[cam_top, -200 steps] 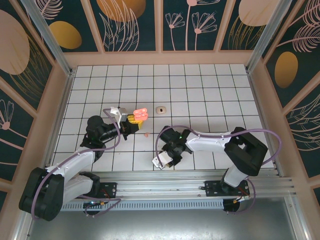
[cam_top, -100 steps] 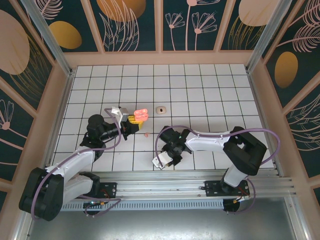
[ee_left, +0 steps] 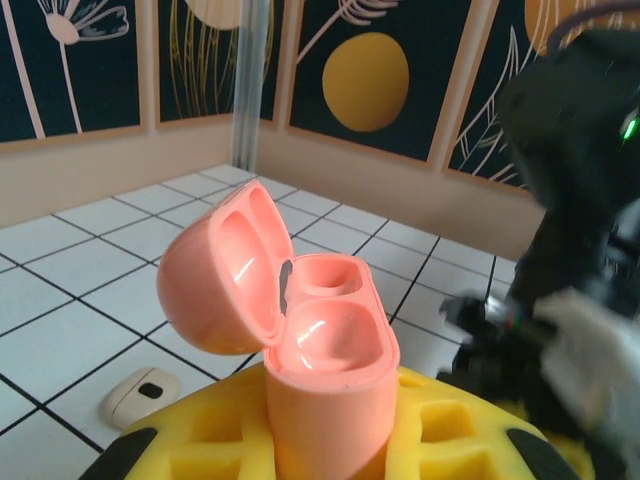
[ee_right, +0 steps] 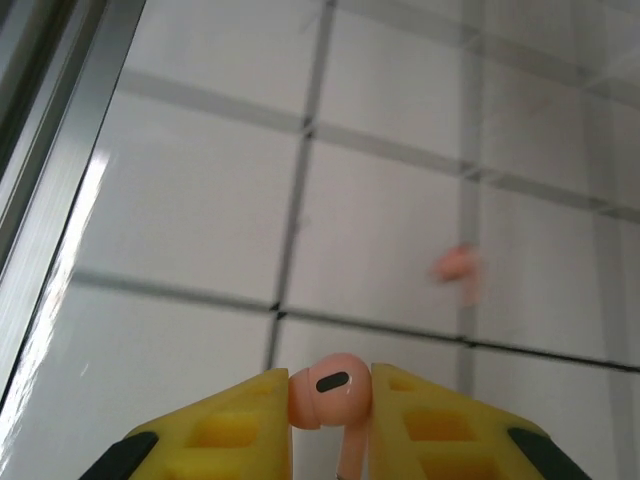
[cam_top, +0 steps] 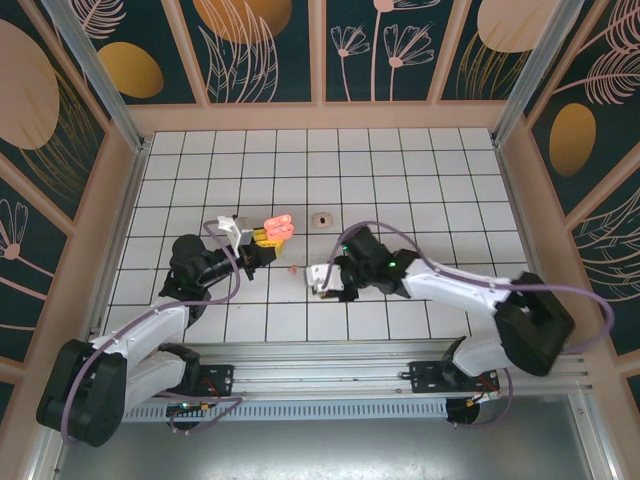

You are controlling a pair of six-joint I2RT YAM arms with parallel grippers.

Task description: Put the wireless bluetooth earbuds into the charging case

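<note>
The charging case is salmon pink with its lid hinged open and both wells bare. My left gripper is shut on its base between yellow pads, holding it upright. From above, that case sits at the left gripper, left of centre. My right gripper is shut on a pink earbud, stem pointing down, well above the tiles. From above, the right gripper is to the lower right of the case. A second pink earbud lies loose on the tiles between the two grippers.
A small cream rounded case rests on the tiles right of the pink case, and it also appears low on the left in the left wrist view. The metal rail of the near edge runs along the right gripper's left side. Wooden walls enclose the floor.
My right arm has swung from near the front edge up toward the middle, carrying the pink earbud. The left gripper and the case have barely shifted.
</note>
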